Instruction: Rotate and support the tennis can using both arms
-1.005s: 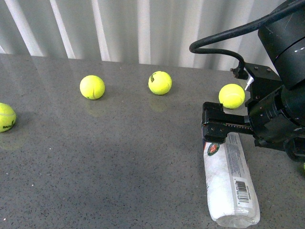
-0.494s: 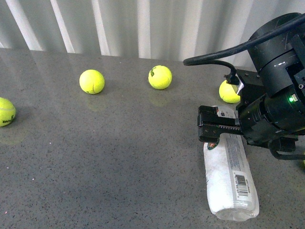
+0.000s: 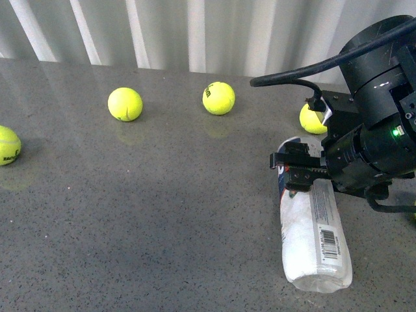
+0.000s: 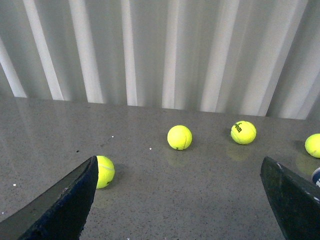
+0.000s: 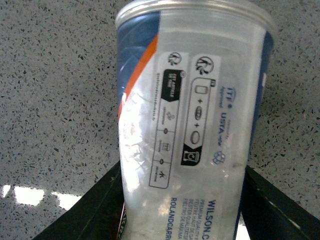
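Your right gripper is straddling the tennis can near its far end, and in the right wrist view its black fingers are pressing against both sides of the clear tube, so it is clamping the can. The can is lying on its side on the tabletop at the front right, running from the gripper toward you, with its barcode facing up and an orange stripe showing on the label near the rim. The bulky right arm is hanging over the can, with a black cable looping off its top. Your left gripper is showing only in the left wrist view, with its two fingers standing wide apart and nothing between them, above the table. The surface is grey speckled stone with a soft sheen, throwing faint reflections of the five yellow-green tennis balls: one is sitting just behind the right arm, partly hidden, two are resting farther left near the back edge, one is lying at the left border, and one is cut off at the right border. A white ribbed wall is closing off the room behind the table.
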Robot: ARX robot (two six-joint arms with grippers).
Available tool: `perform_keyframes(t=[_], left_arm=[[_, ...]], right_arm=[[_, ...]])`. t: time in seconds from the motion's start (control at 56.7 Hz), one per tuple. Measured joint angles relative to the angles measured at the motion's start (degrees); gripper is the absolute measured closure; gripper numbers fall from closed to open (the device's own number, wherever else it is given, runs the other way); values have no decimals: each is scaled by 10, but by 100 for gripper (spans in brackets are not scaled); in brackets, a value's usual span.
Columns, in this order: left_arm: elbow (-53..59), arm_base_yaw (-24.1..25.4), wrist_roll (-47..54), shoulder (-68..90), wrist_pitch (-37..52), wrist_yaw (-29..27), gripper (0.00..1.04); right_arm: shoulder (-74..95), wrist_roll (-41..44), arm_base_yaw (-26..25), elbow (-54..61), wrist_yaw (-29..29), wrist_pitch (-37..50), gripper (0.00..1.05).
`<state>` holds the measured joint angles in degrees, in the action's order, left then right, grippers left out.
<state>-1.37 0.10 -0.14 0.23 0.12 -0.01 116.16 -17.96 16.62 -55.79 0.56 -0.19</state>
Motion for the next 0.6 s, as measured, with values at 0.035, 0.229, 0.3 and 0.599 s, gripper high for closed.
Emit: perform_keyframes(t=[0.035,0.229,0.3,0.599], left_arm=[[0,0,0,0,0,0,7],[0,0,0,0,0,0,7],[0,0,0,0,0,0,7],[0,0,0,0,0,0,7]], right_arm=[[0,0,0,1,0,1,50],[-1,1,-2,4,4,3,67],[-5,1,-2,5,4,3,72],[-57,23,-1,27,35,-2,86]])
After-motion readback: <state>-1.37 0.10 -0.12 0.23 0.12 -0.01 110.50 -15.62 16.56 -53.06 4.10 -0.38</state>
